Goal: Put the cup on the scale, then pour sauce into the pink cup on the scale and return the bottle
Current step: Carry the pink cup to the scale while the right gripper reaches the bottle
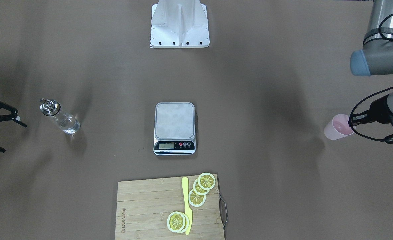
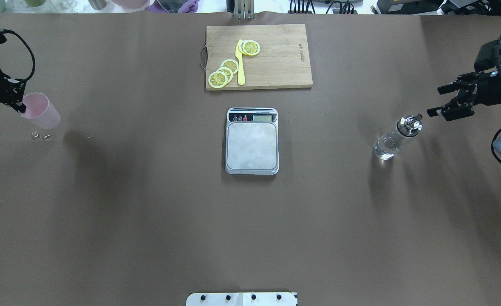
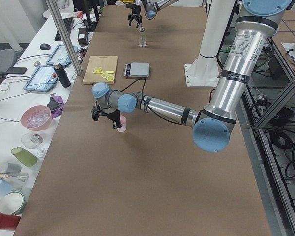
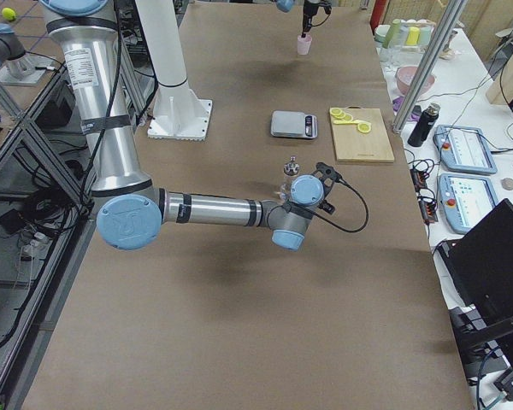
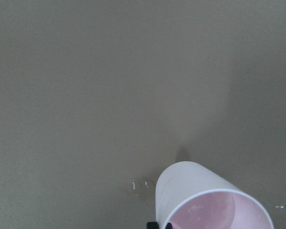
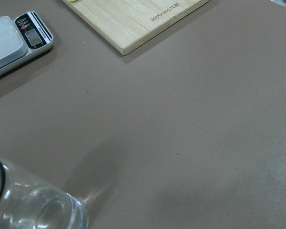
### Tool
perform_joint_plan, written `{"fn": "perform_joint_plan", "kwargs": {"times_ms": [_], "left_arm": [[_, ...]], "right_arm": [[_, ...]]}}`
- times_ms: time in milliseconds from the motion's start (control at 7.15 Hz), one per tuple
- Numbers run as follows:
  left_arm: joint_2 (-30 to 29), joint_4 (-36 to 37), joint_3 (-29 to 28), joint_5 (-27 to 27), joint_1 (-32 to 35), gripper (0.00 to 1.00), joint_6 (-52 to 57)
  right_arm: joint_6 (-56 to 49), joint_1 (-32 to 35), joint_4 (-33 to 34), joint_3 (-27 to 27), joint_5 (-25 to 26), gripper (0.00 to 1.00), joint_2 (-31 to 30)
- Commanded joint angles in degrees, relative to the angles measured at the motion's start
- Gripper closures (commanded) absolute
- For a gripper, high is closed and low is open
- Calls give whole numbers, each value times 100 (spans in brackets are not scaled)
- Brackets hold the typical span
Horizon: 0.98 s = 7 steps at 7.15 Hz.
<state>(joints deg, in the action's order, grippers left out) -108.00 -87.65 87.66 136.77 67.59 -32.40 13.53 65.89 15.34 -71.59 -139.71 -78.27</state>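
The pale pink cup [image 2: 43, 112] is at the table's far left and also shows in the left wrist view [image 5: 205, 200]. My left gripper [image 2: 20, 106] is shut on its rim, one finger inside. I cannot tell whether the cup touches the table. The steel scale [image 2: 251, 142] sits bare at the table's middle. The clear glass bottle [image 2: 392, 139] with a metal spout stands at the right, with clear liquid in it. My right gripper [image 2: 435, 101] is open and empty, just beyond the bottle's spout and apart from it. The bottle's base fills the lower left of the right wrist view [image 6: 33, 205].
A wooden cutting board [image 2: 280, 55] with lemon slices [image 2: 222, 73] and a yellow knife [image 2: 240, 63] lies beyond the scale. A few water drops [image 2: 40, 136] lie on the table by the cup. The robot's base plate [image 2: 242, 298] is at the near edge.
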Motion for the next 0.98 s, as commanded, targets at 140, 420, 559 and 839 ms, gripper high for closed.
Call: {"fn": "perform_joint_plan", "kwargs": {"times_ms": [140,420,559,839], "left_arm": [[-693,371,164,236,-253,100,-878],[-1195,353,146,245,-605,100,-1714],[-1432,345,129,245,-798,100,-2083],[-1942,345,120,210,-1167,100,-2812]], "right_arm": [[158,-155,-441,249,41,0,58],[429,-217,-1608,916,14,0,-13],[675,-261,-2031,953,6,0,-100],[1534,-427,-2884,936,14,0,-180]]}}
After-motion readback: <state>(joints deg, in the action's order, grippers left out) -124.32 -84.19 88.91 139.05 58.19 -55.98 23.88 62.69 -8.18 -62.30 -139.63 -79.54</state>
